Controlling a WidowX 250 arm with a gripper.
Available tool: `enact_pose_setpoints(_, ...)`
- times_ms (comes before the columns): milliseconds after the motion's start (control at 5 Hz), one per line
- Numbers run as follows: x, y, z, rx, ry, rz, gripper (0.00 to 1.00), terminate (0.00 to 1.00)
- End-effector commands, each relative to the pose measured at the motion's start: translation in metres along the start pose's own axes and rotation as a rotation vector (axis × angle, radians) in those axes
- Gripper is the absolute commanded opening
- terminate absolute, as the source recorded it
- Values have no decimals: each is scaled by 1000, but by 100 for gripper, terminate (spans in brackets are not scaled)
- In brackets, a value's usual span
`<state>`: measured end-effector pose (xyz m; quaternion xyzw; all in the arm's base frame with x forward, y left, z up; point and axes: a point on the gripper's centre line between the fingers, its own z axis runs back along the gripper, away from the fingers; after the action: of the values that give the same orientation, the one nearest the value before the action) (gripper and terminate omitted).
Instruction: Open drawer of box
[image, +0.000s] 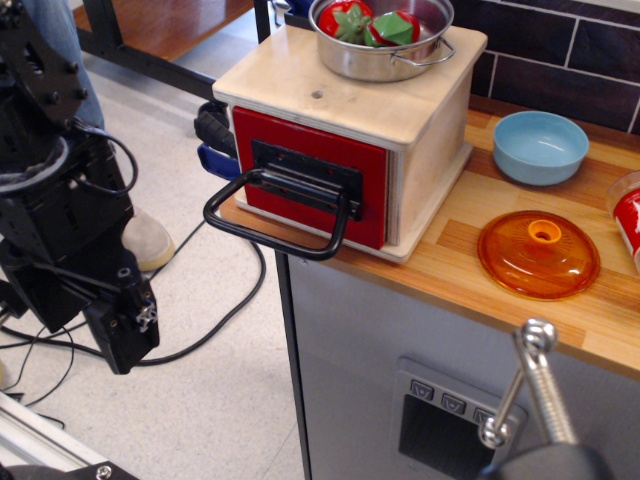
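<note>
A metal clamp screw looms nearest. At nine o'clock the black gripper (125, 330) hangs off the desk (470, 275); I cannot tell its jaws. The red drawer (310, 180) fronts the pale wooden box (430, 135) (stiff, probably light); hook its rigid loop handle (275, 225).

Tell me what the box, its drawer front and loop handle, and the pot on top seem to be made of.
The box: pale unpainted wood, faint grain, rounded edges. The drawer: front probably wood painted glossy red, with a black plate. The loop handle: smooth black, plastic or coated metal; the look leaves it open. The pot: shiny silver metal, likely steel, with reflections on its wall.
</note>
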<state>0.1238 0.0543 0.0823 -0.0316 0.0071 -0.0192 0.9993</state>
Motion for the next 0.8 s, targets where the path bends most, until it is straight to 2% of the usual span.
enact_pose_setpoints(0, 0, 0, 0, 0, 0, 0, 100, 0)
enact_pose_setpoints(200, 33, -6, 4, -24, -54, -1, 100, 0)
enact_pose_setpoints(400, 78, -12, 15, -50, -116, 41, 100, 0)
enact_pose_setpoints(600, 108, -16, 20, -52, -208, 78, 100, 0)
